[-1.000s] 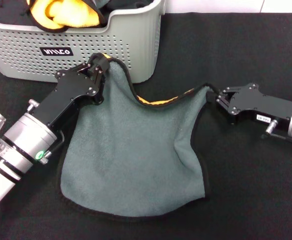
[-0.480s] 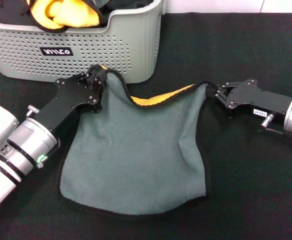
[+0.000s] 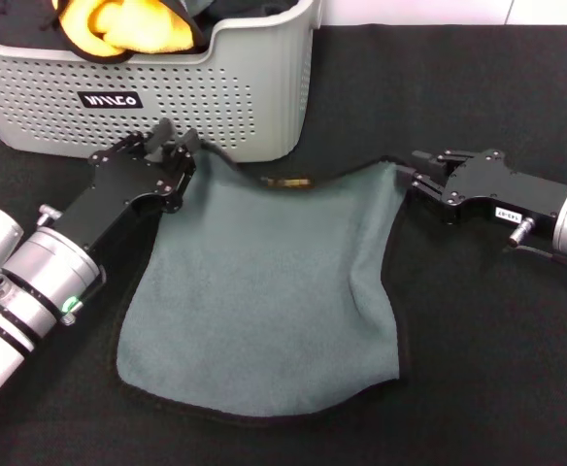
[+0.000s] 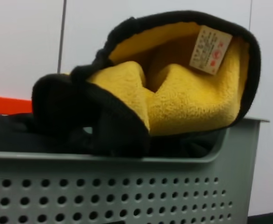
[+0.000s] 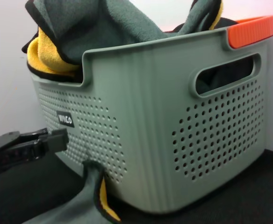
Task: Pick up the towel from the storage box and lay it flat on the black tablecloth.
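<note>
Head view: the left end effector (image 3: 172,146) sits at the far-left corner of the towel (image 3: 264,291), just in front of the storage box (image 3: 254,92). Its fingers (image 3: 159,132) are spread a little, and the corner lies at or just under the tips — it looks let go rather than pinched, though the dark edge makes that hard to be sure of. The right end effector (image 3: 421,171) is at the towel's opposite top corner, its fingers parted and the black border touching the tips. The towel lies grey-green side up on the black tablecloth (image 3: 487,320), mostly flat, with one long fold running down its right half and a sliver of yellow showing at the middle of the top edge. Its top edge runs close along the front of the box; bare cloth lies open to the right and near side.

Left wrist view: the box rim (image 4: 127,161) fills the lower part, and a bunched yellow cloth (image 4: 183,88) with a dark border and a small sewn tag stands above it.

Right wrist view: the box corner with its handle slot, an orange piece (image 5: 249,31) on the rim, and grey-green and yellow cloths piled inside. The left end effector (image 5: 47,140) shows beside the box front — with the towel's corner (image 5: 96,191) still raised off the table, just beyond its fingertips.
</note>
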`<state>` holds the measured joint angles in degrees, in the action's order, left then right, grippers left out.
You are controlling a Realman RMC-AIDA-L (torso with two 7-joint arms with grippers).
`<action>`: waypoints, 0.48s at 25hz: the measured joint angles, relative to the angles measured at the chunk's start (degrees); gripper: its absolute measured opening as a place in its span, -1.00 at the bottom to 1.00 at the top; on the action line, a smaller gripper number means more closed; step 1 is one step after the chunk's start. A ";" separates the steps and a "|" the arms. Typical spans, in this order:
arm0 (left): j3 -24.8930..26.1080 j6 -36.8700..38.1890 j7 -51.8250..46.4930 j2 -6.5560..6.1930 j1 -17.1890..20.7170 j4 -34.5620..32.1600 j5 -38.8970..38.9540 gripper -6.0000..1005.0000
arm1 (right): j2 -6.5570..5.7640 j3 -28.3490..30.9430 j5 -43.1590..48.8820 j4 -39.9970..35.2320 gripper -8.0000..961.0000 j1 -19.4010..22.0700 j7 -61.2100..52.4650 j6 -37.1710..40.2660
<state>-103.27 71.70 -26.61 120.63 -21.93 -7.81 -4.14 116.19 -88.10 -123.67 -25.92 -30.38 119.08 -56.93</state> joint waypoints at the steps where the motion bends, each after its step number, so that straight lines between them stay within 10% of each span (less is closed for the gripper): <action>1: -0.02 -0.01 -0.02 0.01 0.07 0.00 0.13 -0.48 | 0.00 0.03 -0.29 0.00 -0.70 0.08 -0.03 0.00; 12: 0.03 1.39 -0.10 -0.24 3.79 0.01 0.87 0.21 | -0.21 9.61 -3.68 -0.60 0.19 5.87 2.58 -8.74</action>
<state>-103.24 73.09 -26.71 120.40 -18.14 -7.80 -3.27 115.98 -78.49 -127.35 -26.52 -24.51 121.66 -65.67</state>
